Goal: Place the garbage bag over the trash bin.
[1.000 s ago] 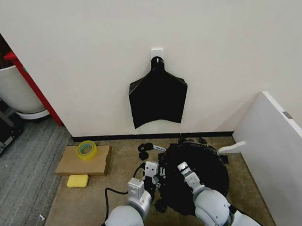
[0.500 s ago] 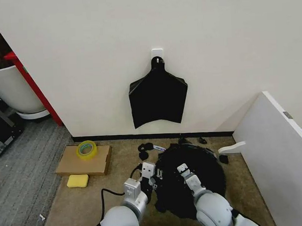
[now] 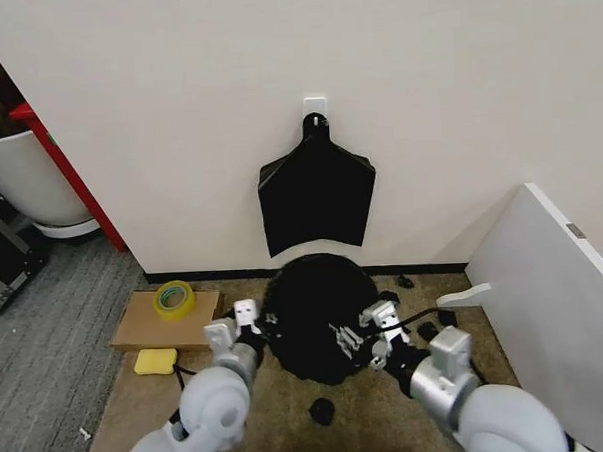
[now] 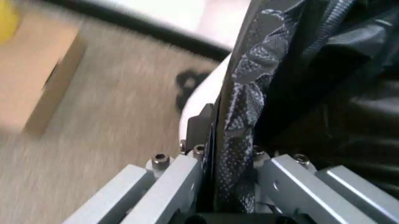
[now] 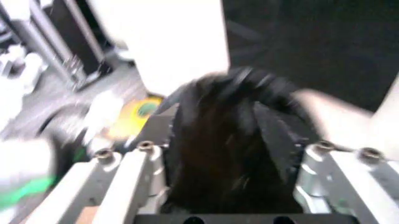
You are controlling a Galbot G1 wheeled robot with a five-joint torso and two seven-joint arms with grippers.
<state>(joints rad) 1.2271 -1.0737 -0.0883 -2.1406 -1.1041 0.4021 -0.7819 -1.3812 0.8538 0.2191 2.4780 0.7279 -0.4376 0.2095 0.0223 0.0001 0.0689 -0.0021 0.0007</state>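
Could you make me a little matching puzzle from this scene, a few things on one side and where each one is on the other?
Things:
1. garbage bag
2. tape roll
3. yellow sponge
4. black fan-shaped bundle

Places:
A. hanging on the wall
B. on the carpet beside the cardboard
C. stretched between the left gripper and the right gripper
D. on top of the flat cardboard

Pairs: 1-C, 2-D, 3-B, 4-A

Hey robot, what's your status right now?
Left gripper shut and right gripper opening on garbage bag, stretched between them. Trash bin under bag. Black scrap on floor.
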